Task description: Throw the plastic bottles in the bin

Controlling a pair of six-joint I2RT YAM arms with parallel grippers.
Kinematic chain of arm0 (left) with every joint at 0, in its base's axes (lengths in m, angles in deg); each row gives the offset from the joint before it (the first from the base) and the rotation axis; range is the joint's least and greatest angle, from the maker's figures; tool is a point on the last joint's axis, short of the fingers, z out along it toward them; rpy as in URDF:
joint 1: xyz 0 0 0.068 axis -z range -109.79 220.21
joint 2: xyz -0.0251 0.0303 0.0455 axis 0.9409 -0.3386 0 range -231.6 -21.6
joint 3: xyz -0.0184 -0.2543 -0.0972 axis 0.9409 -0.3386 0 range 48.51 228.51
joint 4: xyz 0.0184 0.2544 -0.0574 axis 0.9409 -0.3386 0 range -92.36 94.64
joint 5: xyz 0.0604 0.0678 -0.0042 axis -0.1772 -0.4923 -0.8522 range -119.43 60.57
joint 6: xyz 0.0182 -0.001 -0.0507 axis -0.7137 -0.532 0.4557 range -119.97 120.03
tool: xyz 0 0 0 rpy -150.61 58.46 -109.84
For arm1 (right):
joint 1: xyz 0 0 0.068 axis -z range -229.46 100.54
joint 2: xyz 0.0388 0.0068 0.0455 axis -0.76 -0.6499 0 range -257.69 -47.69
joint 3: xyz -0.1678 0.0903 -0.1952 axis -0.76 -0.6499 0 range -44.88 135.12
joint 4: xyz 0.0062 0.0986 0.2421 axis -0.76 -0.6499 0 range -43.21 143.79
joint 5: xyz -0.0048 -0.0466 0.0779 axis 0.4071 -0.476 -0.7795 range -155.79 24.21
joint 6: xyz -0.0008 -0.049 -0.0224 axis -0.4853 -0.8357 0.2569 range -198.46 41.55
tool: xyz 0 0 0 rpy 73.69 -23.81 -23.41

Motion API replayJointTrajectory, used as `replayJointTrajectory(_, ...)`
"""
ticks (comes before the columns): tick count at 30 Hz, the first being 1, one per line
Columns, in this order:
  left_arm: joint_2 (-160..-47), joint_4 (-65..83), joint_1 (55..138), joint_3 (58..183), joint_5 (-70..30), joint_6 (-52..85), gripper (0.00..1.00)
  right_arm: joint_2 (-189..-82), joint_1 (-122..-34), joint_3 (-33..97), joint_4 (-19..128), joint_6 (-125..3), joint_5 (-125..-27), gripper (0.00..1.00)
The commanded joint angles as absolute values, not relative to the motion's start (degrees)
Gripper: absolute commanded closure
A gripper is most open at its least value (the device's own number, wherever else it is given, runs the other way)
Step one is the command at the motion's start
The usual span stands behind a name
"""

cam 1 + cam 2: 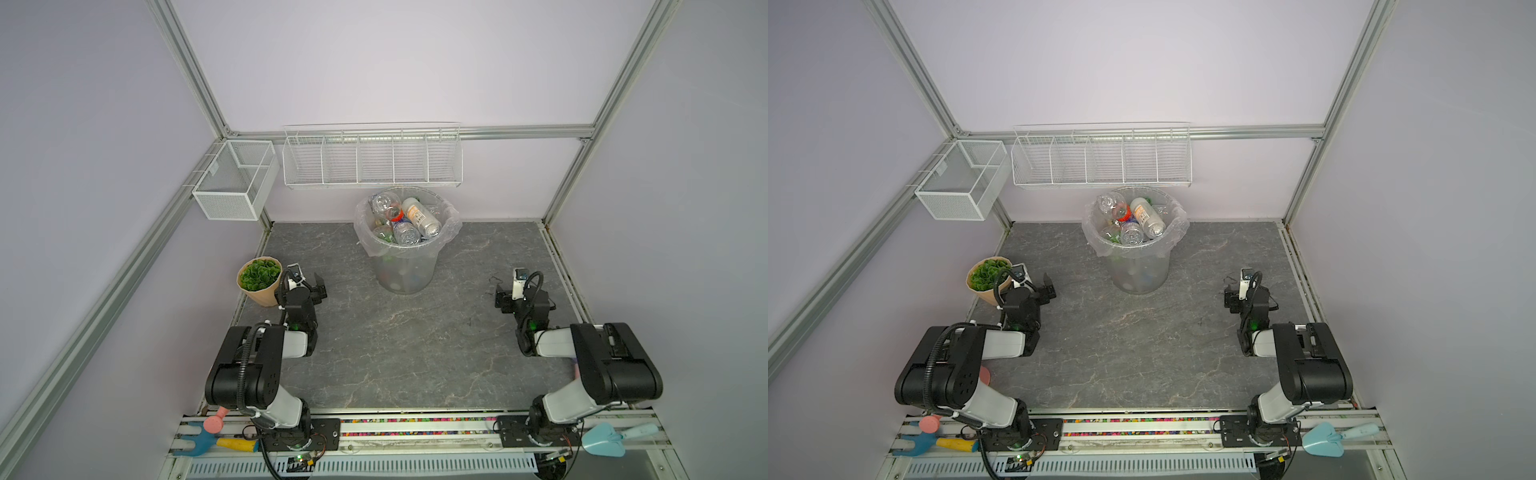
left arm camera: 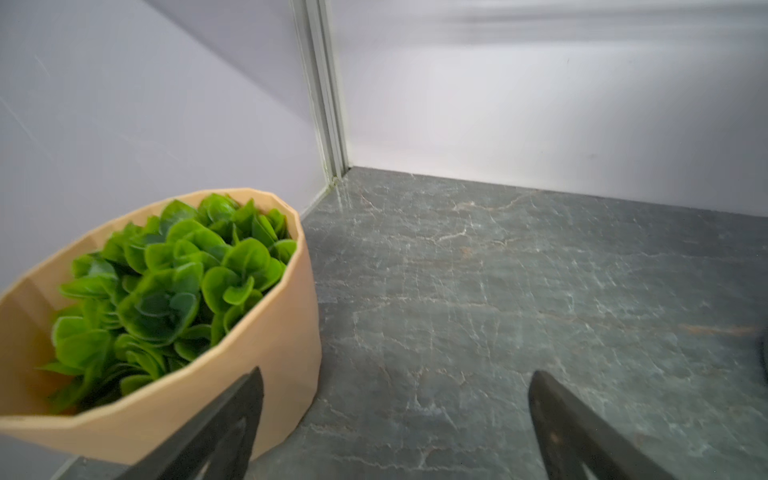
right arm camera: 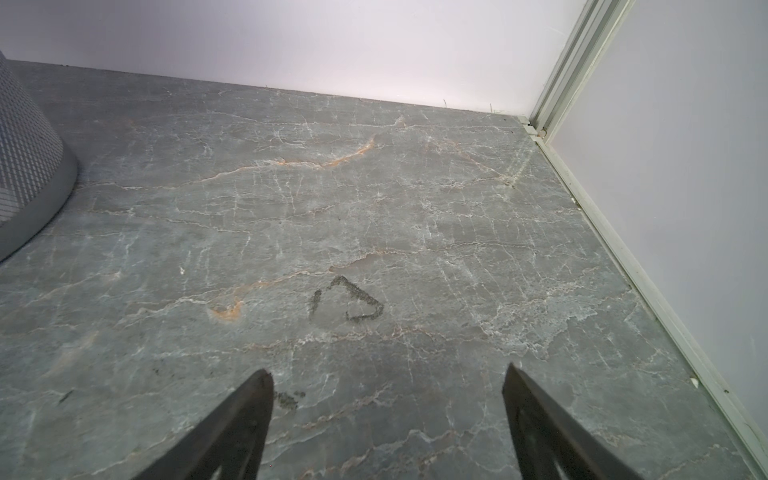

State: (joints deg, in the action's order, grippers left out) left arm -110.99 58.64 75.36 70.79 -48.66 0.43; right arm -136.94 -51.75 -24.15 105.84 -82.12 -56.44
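Two pairs of jaws wide, empty; plastic bottles heaped in bin, lower ones indistinct through wall.

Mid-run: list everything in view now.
table: one, grey marbled, cell floor
bin: one, grey, back centre of table
plastic bottles: several, mostly clear, in bin
plant pot: one, tan, table's left edge
mesh basket: one, white, left wall
wire rack: one, white, above bin
watering can: one, pink, front rail left
fork tool: one, blue and yellow, front rail left
trowel: one, light blue, front rail right
left claw: one, black, open, empty
right claw: one, black, open, over bare table
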Motion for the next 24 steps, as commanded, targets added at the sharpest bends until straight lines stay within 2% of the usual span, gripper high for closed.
replayJointTrajectory(1,-110.5,56.0,74.8,71.2,-47.4,1.8,0.01,-135.7,-51.5,-24.0,106.3,-81.7,-56.9,0.11)
replayJointTrajectory(12,-110.5,56.3,74.8,71.1,-47.5,1.6,0.01,-135.7,-50.5,-23.2,104.7,-80.9,-59.0,0.11)
replayJointTrajectory(17,-110.5,58.8,74.9,69.8,-44.6,0.1,0.01,-135.7,-49.0,-23.4,105.0,-81.2,-65.0,0.11)
replayJointTrajectory(24,-110.5,55.3,73.8,71.5,-41.5,0.8,0.01,-135.7,-48.7,-22.7,103.8,-80.0,-63.0,0.11)
